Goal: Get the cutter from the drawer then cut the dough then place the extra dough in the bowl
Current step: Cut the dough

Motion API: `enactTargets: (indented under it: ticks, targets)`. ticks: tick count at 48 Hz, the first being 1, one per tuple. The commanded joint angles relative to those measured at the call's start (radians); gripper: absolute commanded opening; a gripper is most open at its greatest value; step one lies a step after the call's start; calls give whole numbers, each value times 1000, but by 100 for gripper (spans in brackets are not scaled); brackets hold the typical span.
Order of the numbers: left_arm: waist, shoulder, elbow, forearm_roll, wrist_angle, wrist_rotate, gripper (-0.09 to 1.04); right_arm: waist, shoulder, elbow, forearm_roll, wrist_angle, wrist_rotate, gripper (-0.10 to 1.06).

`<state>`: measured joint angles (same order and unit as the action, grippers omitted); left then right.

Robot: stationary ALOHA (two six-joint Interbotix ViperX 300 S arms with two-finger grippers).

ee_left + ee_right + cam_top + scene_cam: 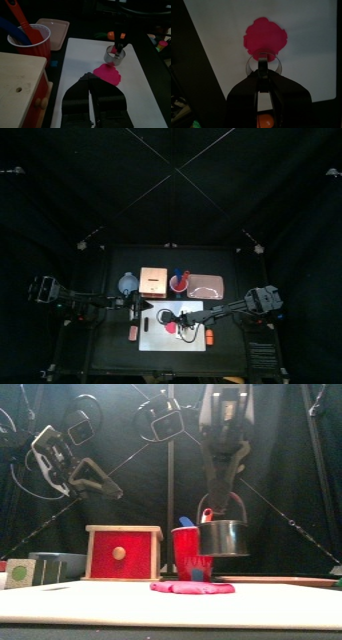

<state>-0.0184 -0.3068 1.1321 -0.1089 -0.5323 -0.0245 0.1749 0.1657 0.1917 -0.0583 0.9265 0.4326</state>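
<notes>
My right hand pinches the cutter by its wire handle, hanging off-centre over the dough. Pressed down here, it would likely slice only the edge. My left hand, pressed together, rests aside.

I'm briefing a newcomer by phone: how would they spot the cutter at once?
Find the white cutting board at the table's front, with pink dough on it. In the air above the board, by the dough, hangs the metal cutter, its wire handle in the right gripper. It alone is shiny metal; the red cup behind it holds a red and a blue tool.
</notes>
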Motion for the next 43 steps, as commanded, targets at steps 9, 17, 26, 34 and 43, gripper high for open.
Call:
enactTargets:
  ticks: [9,17,26,34,43]
  targets:
    - [9,-8,6,-2,-3,2,29,-51,43,-97,5,15,-66,53]
    - [12,-8,15,-8,-3,0,29,-57,58,-104,12,17,-66,53]
    - [18,-8,21,-12,-3,0,29,-54,67,-110,35,14,-67,53]
    - [21,-8,21,-12,-3,0,29,-51,81,-121,48,14,-67,53]
    - [21,-8,23,-12,-3,0,29,-51,98,-124,48,3,-67,53]
